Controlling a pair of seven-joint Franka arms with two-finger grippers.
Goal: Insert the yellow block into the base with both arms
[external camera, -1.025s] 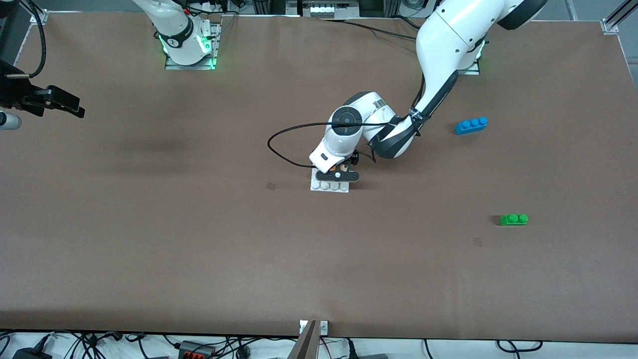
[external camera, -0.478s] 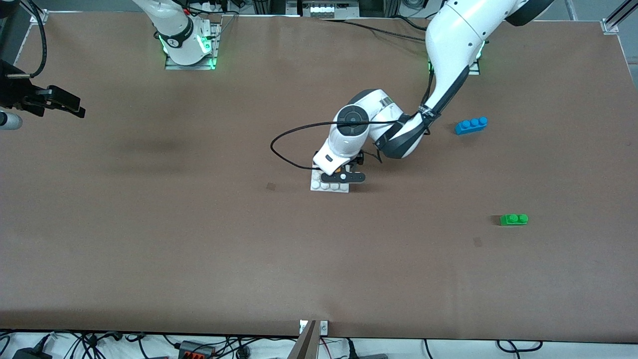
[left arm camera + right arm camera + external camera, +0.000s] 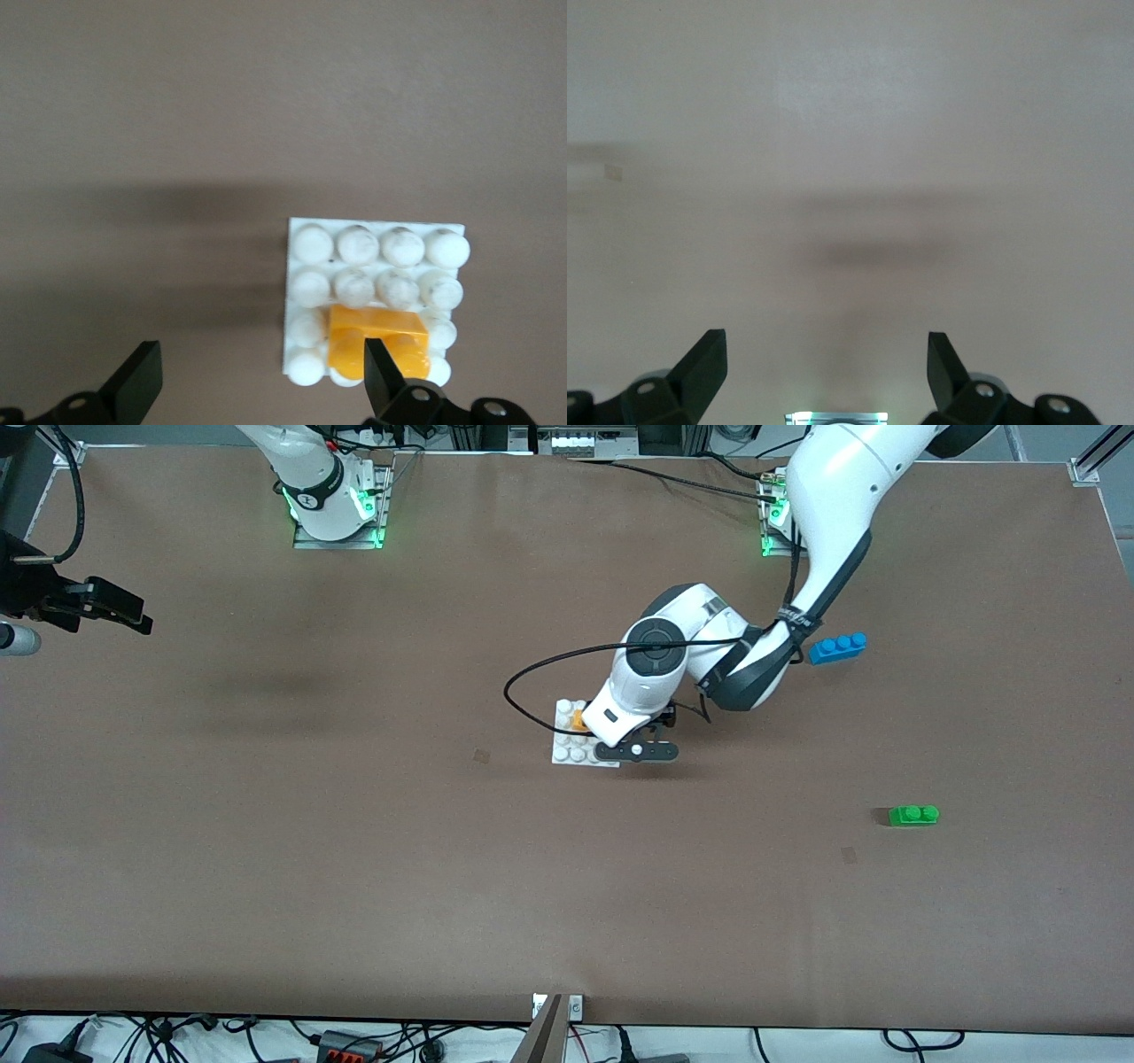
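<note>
The white studded base (image 3: 563, 756) lies mid-table. The yellow block (image 3: 578, 720) sits on its studs, partly hidden by the left hand. My left gripper (image 3: 636, 753) is open and empty, over the base's edge toward the left arm's end of the table. In the left wrist view the block (image 3: 376, 339) sits on the base (image 3: 376, 266); the gripper (image 3: 261, 376) holds nothing, and one finger (image 3: 383, 376) stands in front of the block. My right gripper (image 3: 111, 611) waits open at the right arm's end of the table, over bare table in its wrist view (image 3: 824, 359).
A blue three-stud brick (image 3: 837, 647) lies beside the left arm's elbow. A green two-stud brick (image 3: 913, 815) lies nearer the front camera, toward the left arm's end. A black cable (image 3: 523, 700) loops from the left wrist over the table.
My left gripper has moved off the base toward the left arm's end of the table, uncovering the yellow block, which stays on the base. The right arm has not moved.
</note>
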